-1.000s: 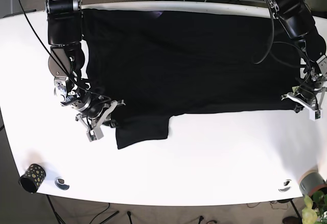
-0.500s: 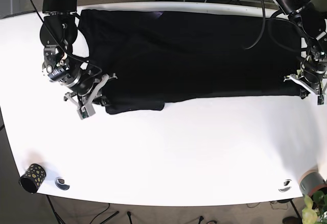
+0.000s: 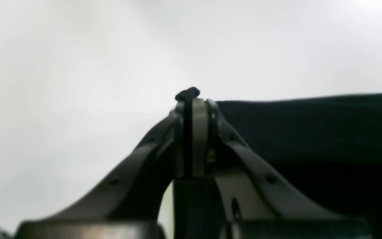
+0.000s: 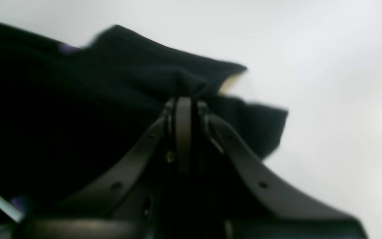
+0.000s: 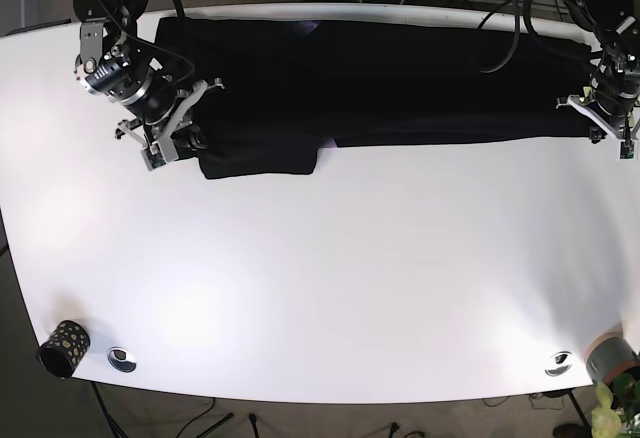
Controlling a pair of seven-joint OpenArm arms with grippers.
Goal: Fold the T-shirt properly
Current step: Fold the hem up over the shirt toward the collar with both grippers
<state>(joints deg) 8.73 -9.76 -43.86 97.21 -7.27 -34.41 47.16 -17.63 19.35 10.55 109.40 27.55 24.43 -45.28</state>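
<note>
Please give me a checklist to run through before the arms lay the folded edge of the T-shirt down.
1. Left end effector shut on the T-shirt: ok, dark cloth pinched between the fingers.
2. Right end effector shut on the cloth: ok, fabric bunches at its tip.
3. Near edge straight between both grips: ok on the left side; a sleeve juts out lower.
4. Sleeve tucked in: not ok.
5. Far edge aligned with the carried edge: cannot tell.
6. White table bare in front of the shirt: ok.

Left end effector (image 3: 191, 99) and right end effector (image 4: 183, 103) both seemingly clamped closed.
</note>
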